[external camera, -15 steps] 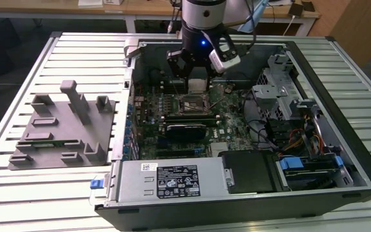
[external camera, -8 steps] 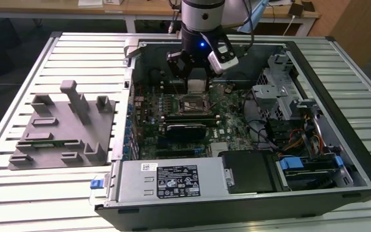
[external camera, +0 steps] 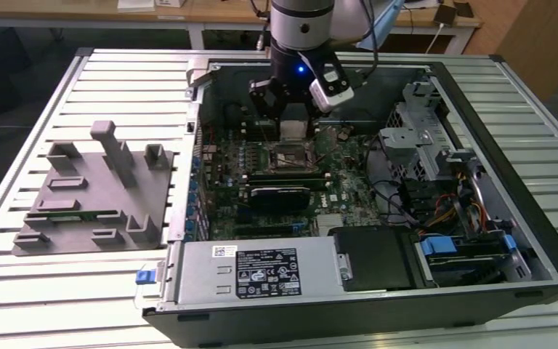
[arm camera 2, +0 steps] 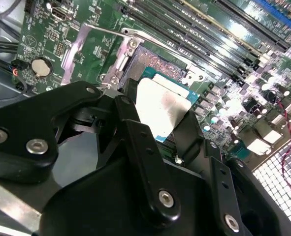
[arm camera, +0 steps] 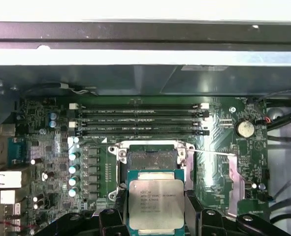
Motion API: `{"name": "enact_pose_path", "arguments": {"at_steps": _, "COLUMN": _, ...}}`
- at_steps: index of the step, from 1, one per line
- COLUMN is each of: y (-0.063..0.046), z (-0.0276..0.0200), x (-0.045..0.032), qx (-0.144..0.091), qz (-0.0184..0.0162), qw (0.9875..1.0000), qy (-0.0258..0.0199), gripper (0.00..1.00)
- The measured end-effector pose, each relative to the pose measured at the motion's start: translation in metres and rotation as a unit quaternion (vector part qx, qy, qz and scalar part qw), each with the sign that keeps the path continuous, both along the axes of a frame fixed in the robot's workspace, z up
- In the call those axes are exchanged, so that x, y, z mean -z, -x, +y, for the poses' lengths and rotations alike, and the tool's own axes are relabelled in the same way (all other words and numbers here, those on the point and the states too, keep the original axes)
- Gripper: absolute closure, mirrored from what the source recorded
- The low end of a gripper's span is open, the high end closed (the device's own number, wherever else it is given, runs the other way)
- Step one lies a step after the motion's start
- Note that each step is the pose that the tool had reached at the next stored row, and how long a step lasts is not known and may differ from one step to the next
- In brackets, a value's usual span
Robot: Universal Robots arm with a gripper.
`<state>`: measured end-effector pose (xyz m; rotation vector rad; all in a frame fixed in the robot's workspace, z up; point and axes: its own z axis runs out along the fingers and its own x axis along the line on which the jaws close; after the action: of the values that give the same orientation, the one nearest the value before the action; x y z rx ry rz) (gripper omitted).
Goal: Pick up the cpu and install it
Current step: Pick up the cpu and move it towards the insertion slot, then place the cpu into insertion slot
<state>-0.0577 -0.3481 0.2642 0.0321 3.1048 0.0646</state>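
Gripper (arm camera: 156,209): fingers clamped on opposite edges of the cpu (arm camera: 156,196), whose lid bears print. Open motherboard socket (arm camera: 151,158) just beyond the fingertips.

The cpu (arm camera: 156,204) runs off the picture's edge in the first wrist view. Its two side edges are tucked behind the dark fingers (arm camera: 192,206), and it hides part of the socket (arm camera: 151,156) behind it. In the second wrist view the fingers and the black linkage (arm camera 2: 150,162) cover much of its metal top, and in the exterior view the arm (external camera: 304,22) is cut off at the top edge.
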Motion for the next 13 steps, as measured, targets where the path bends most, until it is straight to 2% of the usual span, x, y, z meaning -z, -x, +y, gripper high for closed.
{"name": "enact_pose_path", "arguments": {"at_steps": 5, "y": 0.002, "z": 0.0016, "x": 0.0042, "qx": 0.0, "qz": 0.0, "qw": 1.0, "qy": -0.0001, "gripper": 0.46}}
{"name": "enact_pose_path", "arguments": {"at_steps": 13, "y": 0.0021, "z": 0.0017, "x": 0.005, "qx": 0.0, "qz": 0.0, "qw": 1.0, "qy": 0.0, "gripper": 0.46}}
